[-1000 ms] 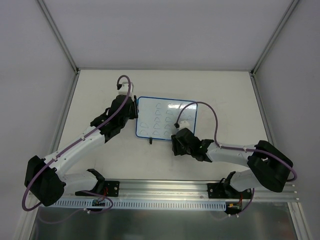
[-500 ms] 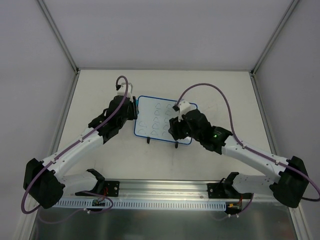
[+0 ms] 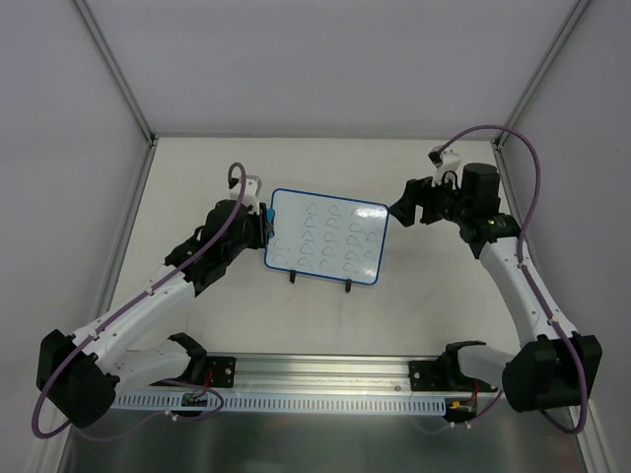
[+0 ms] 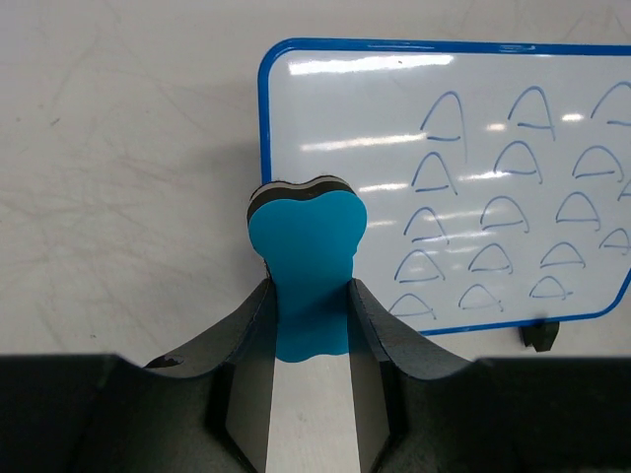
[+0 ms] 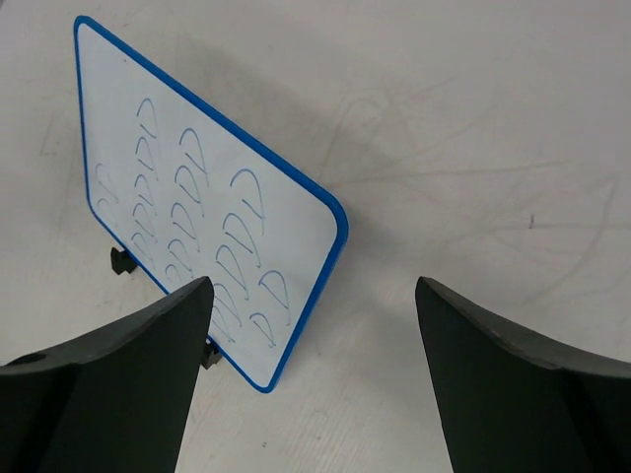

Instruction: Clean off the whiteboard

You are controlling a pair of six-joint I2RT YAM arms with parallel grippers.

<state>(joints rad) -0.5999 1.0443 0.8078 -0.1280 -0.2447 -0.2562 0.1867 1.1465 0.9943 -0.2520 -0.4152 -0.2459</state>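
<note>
Our right end effector (image 3: 404,210) has swung off the whiteboard (image 3: 327,236) and hangs just past its 3 o'clock edge, jaws wide apart and empty, while our left end effector (image 4: 308,296) stays clamped on the blue eraser (image 4: 306,232) at the 9 o'clock edge. The board rests on its feet mid-tabletop (image 3: 444,296), its blue marks all unwiped, so we judge its face now free for wiping.

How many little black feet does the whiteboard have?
2. Both sit along the near edge of the whiteboard: one foot toward the left arm's side, the other foot toward the right. More could be hidden underneath the board.
</note>
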